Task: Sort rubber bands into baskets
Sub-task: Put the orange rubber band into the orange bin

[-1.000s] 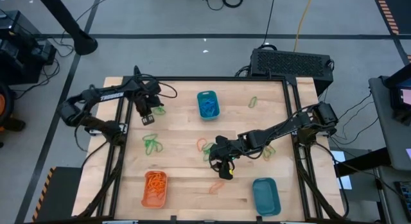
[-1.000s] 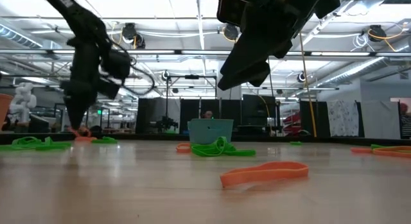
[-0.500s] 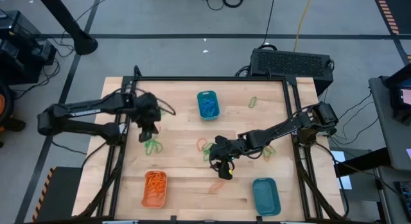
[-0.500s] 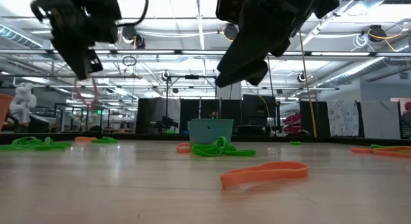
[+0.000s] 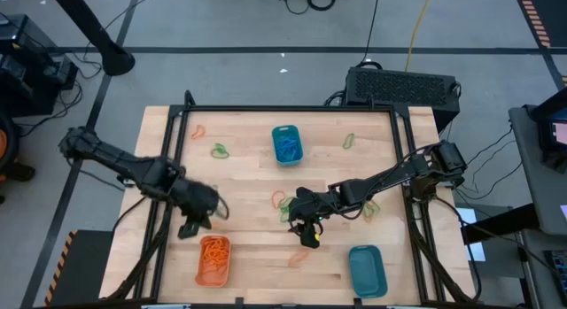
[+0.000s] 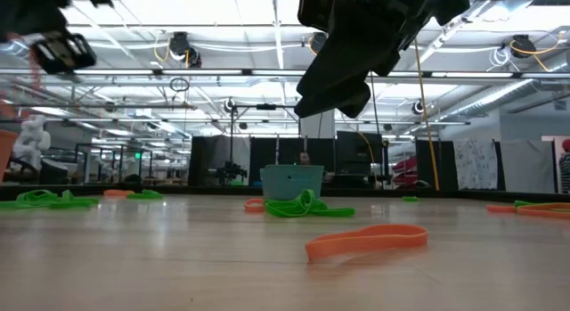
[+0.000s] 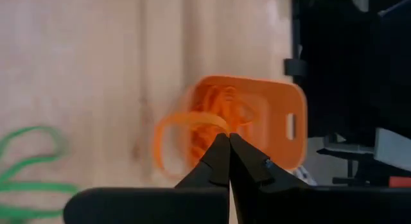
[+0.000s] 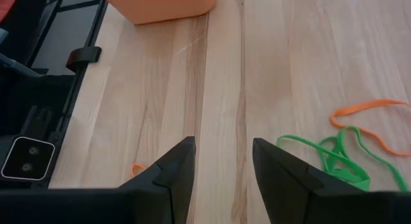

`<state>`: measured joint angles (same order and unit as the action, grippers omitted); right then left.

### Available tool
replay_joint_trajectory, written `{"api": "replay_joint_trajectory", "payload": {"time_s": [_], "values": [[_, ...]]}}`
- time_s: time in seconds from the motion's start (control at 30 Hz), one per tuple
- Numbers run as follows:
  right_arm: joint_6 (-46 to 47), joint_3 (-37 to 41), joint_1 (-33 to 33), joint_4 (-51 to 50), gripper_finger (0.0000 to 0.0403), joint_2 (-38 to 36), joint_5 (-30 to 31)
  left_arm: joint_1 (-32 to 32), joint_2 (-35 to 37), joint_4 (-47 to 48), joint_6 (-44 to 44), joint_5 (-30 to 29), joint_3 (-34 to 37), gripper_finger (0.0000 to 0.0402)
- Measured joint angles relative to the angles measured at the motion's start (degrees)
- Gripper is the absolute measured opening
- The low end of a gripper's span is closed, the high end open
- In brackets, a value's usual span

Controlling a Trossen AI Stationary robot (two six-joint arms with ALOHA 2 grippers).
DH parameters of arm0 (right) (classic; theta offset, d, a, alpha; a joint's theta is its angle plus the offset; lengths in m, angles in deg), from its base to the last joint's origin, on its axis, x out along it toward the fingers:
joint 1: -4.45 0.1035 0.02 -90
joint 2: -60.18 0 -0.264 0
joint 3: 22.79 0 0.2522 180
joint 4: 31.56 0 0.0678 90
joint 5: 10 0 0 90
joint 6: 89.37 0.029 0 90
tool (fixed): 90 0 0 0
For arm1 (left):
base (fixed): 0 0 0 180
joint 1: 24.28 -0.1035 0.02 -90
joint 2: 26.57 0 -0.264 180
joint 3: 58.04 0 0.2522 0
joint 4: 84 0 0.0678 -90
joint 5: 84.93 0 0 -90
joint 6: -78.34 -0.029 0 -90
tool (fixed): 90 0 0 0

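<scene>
The left gripper (image 7: 228, 142) is pinching a thin orange rubber loop (image 7: 176, 137) between pressed-together fingertips and hanging just beside the small orange plastic basket (image 5: 213, 260) at the table's near left, likely so the loop can drop in with the orange bands already there. The right gripper (image 8: 221, 161) is hovering mid-table with its fingers spread and empty. It is sitting beside the tangled green and orange bands (image 8: 347, 147), holding still.

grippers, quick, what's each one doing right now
Left gripper: closed on an orange rubber band, just short of the orange basket.
Right gripper: open, holding nothing, over bare wood.
</scene>
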<state>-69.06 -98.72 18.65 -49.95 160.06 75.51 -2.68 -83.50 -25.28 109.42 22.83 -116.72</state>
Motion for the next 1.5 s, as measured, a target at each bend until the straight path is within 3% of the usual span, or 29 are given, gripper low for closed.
{"api": "replay_joint_trajectory", "payload": {"time_s": [0.23,0.5,0.7,1.1,1.27,1.5], "values": [[0.0,0.0,0.0,-0.1,0.0148,0.0,0.0,13.1,-4.8,-7.5,9.9,-6.7,0.0,0.0],[-0.1,0.0,-0.4,-0.4,0.0148,0.0,0.0,20.4,-14.5,-17.2,11.9,-3.5,0.0,0.0],[0.1,0.0,-1.1,-0.4,0.0148,0.0,0.0,20.5,-19.0,-17.1,12.1,-4.7,0.0,0.0029],[0.2,0.0,-1.3,-0.4,0.0148,0.0,0.0,19.6,-18.8,-16.6,12.0,-4.9,0.0,0.0098],[0.0,0.0,-1.5,-0.4,0.0148,0.0,0.0,16.2,-17.9,-15.9,5.1,-4.0,0.0,0.0109],[1.0,0.0,-1.6,-0.6,0.0148,0.0,0.0,9.0,-17.3,-19.1,-10.5,-23.8,0.0,0.0109]]}}
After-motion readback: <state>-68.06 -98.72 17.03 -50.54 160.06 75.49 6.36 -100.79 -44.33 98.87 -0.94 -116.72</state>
